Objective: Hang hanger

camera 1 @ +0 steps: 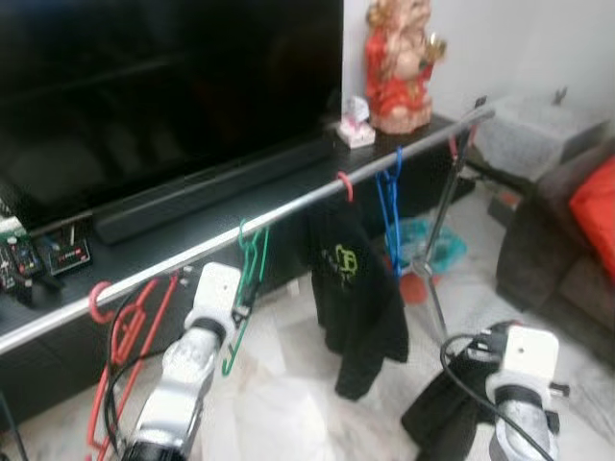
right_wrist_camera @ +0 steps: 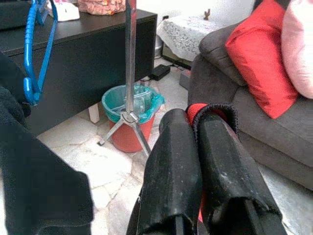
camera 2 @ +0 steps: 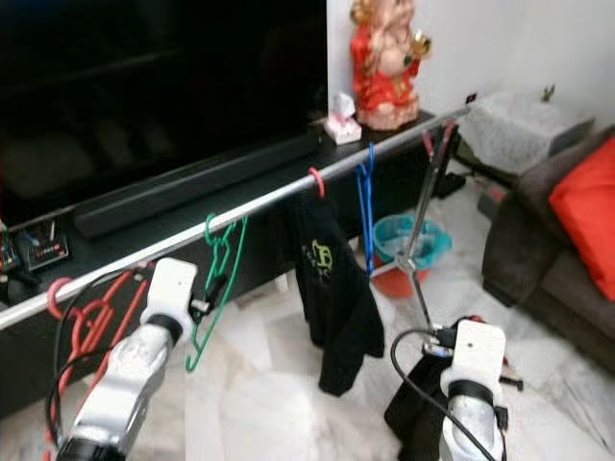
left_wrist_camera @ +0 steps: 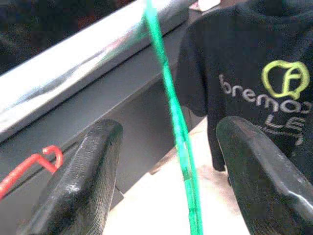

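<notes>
Plastic, thin and bright green, the green hanger [camera 1: 246, 288] hangs by its hook from the silver rail [camera 1: 288, 213], its frame tilted below the bar. At the far left a red hanger [camera 1: 125, 327] hooks the same rail. The left gripper [left_wrist_camera: 168, 171] is raised just under the rail with its fingers [left_wrist_camera: 83, 181] spread wide, the green wire running between them without clearly touching either pad. Behind the rail stand a black TV cabinet [camera 1: 192, 230] with a soundbar [camera 1: 207, 192] and a large dark television [camera 1: 163, 86]. Further right a black T-shirt [camera 1: 360, 298] hangs on a pinkish-red hook, printed with a yellow-green apple-like emblem and pale lettering that partly reads "foremac"; beside it dangles a blue hanger [camera 1: 389, 216]. A red and gold figurine [camera 1: 402, 62] stands on the cabinet end. The right gripper [right_wrist_camera: 198, 161] is low, its fingers closed together on a piece of red and black cloth [right_wrist_camera: 212, 112], near the rail's tripod leg [right_wrist_camera: 129, 73], a teal-lined bin [right_wrist_camera: 131, 105] and a grey sofa [right_wrist_camera: 234, 88] with a red cushion [right_wrist_camera: 257, 54].
</notes>
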{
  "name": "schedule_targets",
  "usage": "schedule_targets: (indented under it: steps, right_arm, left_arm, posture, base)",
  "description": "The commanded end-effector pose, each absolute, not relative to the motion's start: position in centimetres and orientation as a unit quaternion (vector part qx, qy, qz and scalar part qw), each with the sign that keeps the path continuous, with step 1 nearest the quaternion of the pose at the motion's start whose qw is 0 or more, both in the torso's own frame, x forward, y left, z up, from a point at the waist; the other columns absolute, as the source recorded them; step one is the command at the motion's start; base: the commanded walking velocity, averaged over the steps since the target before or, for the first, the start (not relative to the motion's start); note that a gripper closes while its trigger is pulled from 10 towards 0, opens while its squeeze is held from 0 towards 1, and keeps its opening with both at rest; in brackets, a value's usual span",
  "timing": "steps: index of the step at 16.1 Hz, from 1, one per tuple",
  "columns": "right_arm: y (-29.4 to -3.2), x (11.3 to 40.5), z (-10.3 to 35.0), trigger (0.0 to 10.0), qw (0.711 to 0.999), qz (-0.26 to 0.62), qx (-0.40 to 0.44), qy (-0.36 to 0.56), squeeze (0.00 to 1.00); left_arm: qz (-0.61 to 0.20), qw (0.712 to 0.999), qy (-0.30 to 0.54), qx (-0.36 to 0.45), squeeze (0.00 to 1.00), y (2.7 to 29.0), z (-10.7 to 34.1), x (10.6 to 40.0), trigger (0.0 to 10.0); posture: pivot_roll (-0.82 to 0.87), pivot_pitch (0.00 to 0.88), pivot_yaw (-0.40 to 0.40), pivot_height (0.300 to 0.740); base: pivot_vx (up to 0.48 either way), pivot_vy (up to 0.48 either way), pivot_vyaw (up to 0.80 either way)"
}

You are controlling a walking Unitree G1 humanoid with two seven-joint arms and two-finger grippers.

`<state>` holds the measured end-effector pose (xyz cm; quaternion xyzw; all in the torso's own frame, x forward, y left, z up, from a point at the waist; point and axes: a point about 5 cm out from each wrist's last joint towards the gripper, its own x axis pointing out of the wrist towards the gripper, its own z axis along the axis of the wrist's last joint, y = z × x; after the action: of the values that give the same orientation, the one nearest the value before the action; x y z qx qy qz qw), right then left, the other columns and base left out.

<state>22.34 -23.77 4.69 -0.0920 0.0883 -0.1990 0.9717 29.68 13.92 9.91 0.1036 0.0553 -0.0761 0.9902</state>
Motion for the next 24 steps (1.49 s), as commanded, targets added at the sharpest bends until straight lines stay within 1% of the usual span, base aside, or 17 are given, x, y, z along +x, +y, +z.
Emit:
schedule_targets:
  steps: [1,4,5,9,11,13,15,19,20,21,22,23,24]
  right_arm:
    - [-23.7,22.6,5.2,10.0,0.973,-0.199,-0.092,0.073,0.0]
    - [-23.7,22.6,5.2,10.0,0.973,-0.198,-0.091,0.073,0.0]
    - [-23.7,22.7,5.2,10.0,0.973,-0.197,-0.091,0.073,0.0]
    - [-23.6,22.7,5.3,10.0,0.973,-0.198,-0.091,0.072,0.0]
    - [-23.6,22.8,5.4,10.0,0.974,-0.197,-0.092,0.07,0.0]
    - [-23.6,22.8,5.4,10.0,0.974,-0.197,-0.093,0.071,0.0]
    - [-23.5,22.9,5.3,10.0,0.974,-0.195,-0.094,0.071,0.0]
    - [-23.7,22.7,5.4,10.0,0.972,-0.2,-0.097,0.07,0.0]
    - [-23.9,22.6,5.4,10.0,0.972,-0.202,-0.098,0.07,0.0]
    - [-23.9,22.6,5.4,10.0,0.972,-0.203,-0.098,0.07,0.0]
    - [-24.0,22.6,5.5,10.0,0.972,-0.203,-0.098,0.07,0.0]
    - [-24.0,22.6,5.5,10.0,0.972,-0.203,-0.098,0.07,0.0]
    - [-24.0,22.6,5.5,10.0,0.972,-0.203,-0.098,0.07,0.0]
  left_arm:
    - [-0.072,0.99,0.057,0.11,0.0,13.8,10.2,30.1,10.0]
    - [-0.087,0.988,0.067,0.112,0.0,13.3,10.1,30.4,10.0]
    - [-0.098,0.984,0.077,0.129,0.0,12.7,9.9,30.9,10.0]
    - [-0.067,0.982,0.098,0.148,0.0,12.5,10.2,32.8,10.0]
    - [-0.061,0.983,0.097,0.141,0.0,12.4,10.5,33.4,10.0]
    - [-0.064,0.982,0.1,0.145,0.0,12.2,10.6,33.6,10.0]
    - [-0.084,0.975,0.119,0.166,0.0,11.6,10.3,34.1,10.0]
    - [-0.087,0.97,0.134,0.184,0.0,10.9,9.6,34.3,10.0]
    - [-0.084,0.97,0.137,0.183,0.0,10.7,9.5,34.6,4.3]
    - [-0.083,0.97,0.137,0.183,0.0,10.6,9.5,34.6,4.3]
    - [-0.083,0.97,0.138,0.183,0.0,10.5,9.4,34.7,1.3]
    - [-0.083,0.97,0.14,0.184,0.0,10.5,9.3,34.7,0.0]
    - [-0.083,0.97,0.14,0.184,0.0,10.5,9.3,34.7,0.0]
  posture:
    - [-0.03,0.0,0.062,0.74]
    - [-0.03,0.0,0.063,0.74]
    - [-0.03,0.0,0.063,0.74]
    - [-0.04,0.0,0.063,0.74]
    - [-0.05,0.0,0.066,0.74]
    - [-0.04,0.0,0.064,0.74]
    - [-0.05,0.0,0.066,0.74]
    - [-0.06,0.0,0.071,0.74]
    - [-0.06,0.0,0.069,0.74]
    - [-0.06,0.0,0.069,0.74]
    - [-0.06,0.0,0.066,0.74]
    - [-0.06,0.0,0.065,0.74]
    - [-0.06,0.0,0.065,0.74]
  base:
    - [0.0,0.0,0.0]
    - [0.0,0.0,0.0]
    - [0.0,0.0,0.0]
    - [0.0,0.0,0.0]
    - [0.0,0.0,0.0]
    - [0.0,0.0,0.0]
    - [0.0,0.0,0.0]
    - [0.0,0.0,0.0]
    - [0.0,0.0,0.0]
    - [0.0,0.0,0.0]
    - [0.0,0.0,0.0]
    - [0.0,0.0,0.0]
    - [0.0,0.0,0.0]
